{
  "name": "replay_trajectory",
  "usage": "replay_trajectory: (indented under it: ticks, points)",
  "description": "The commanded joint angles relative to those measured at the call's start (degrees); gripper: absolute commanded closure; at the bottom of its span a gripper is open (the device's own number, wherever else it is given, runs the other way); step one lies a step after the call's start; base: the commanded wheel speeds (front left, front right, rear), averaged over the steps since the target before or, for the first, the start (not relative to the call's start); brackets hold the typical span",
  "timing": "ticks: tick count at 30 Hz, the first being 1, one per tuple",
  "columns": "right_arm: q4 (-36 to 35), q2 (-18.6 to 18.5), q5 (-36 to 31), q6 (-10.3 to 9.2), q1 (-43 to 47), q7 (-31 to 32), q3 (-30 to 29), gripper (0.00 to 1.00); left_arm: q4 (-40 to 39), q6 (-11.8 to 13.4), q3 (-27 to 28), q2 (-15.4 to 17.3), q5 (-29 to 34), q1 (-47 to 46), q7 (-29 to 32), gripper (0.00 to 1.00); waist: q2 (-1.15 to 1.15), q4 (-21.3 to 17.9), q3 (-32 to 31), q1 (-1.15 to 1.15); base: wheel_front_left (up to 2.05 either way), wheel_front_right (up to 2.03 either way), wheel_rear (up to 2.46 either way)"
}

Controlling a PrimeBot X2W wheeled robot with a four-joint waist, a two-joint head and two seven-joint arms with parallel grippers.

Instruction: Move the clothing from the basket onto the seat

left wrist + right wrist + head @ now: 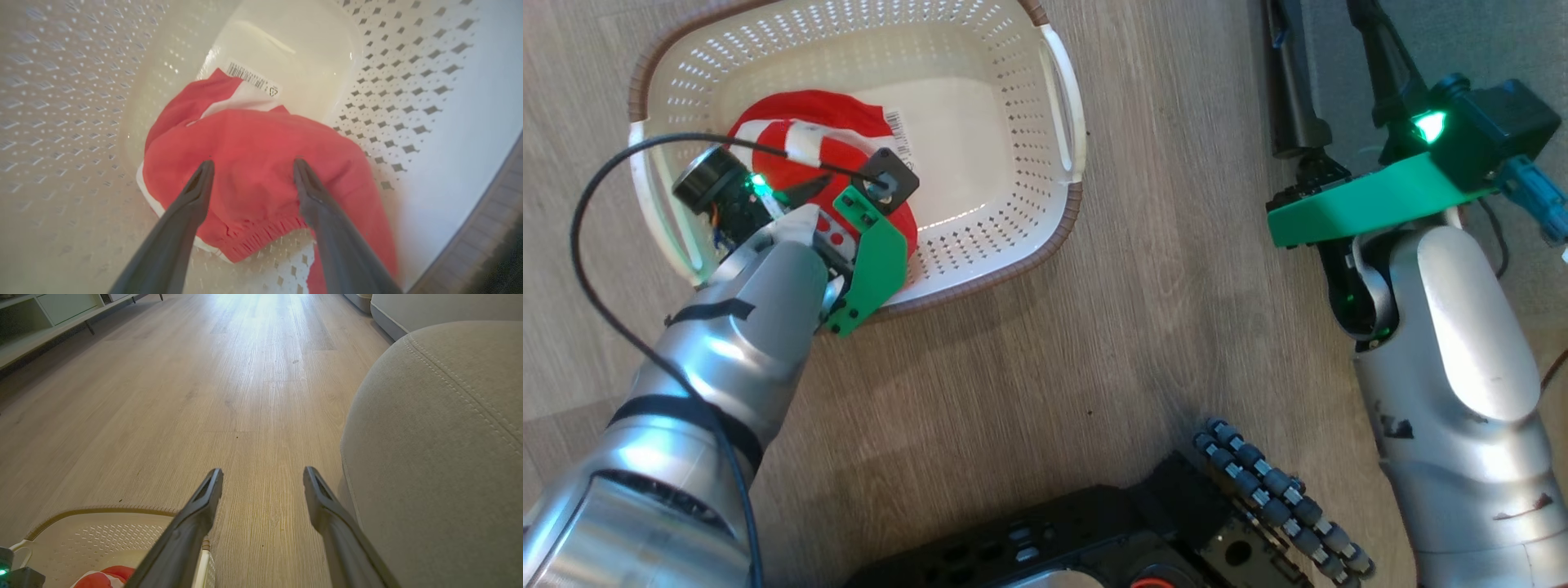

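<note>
Soft red clothing [245, 134] in perforated plastic basket [408, 81], wood-plank floor [245, 375]; L tool [253, 164] spread wide over it, R tool [263, 473] spread, empty.

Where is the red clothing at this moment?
The red clothing lies inside the basket, at the upper left of the head view, under the open left gripper.
</note>
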Motion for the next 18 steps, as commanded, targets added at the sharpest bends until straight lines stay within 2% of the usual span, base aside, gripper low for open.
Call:
replay_trajectory:
  ticks: [1, 7, 18]
  points:
    - [-1.7, 0.8, 0.7, -0.01, 2.2, -0.5, 1.1, 0.00, 0.6, 0.7, -0.2, 0.2, 0.8, -0.7, 1.6, 0.00, 0.00, -0.2, 0.2, 0.00, 0.00, 0.00, 0.00]
    - [-1.7, 0.8, 1.5, -0.01, 2.0, -0.5, 1.9, 0.00, 2.9, 1.3, -3.3, 0.1, 3.1, -1.8, 5.2, 0.00, 0.00, -0.7, 0.9, 0.00, 0.00, 0.00, 0.00]
    - [-2.6, 0.8, 3.3, -0.01, 1.5, -0.5, 3.1, 0.00, 3.8, 2.2, -7.7, 1.8, 6.3, -3.9, 6.1, 0.00, 0.00, -2.6, 3.6, 0.00, 0.00, 0.00, 0.00]
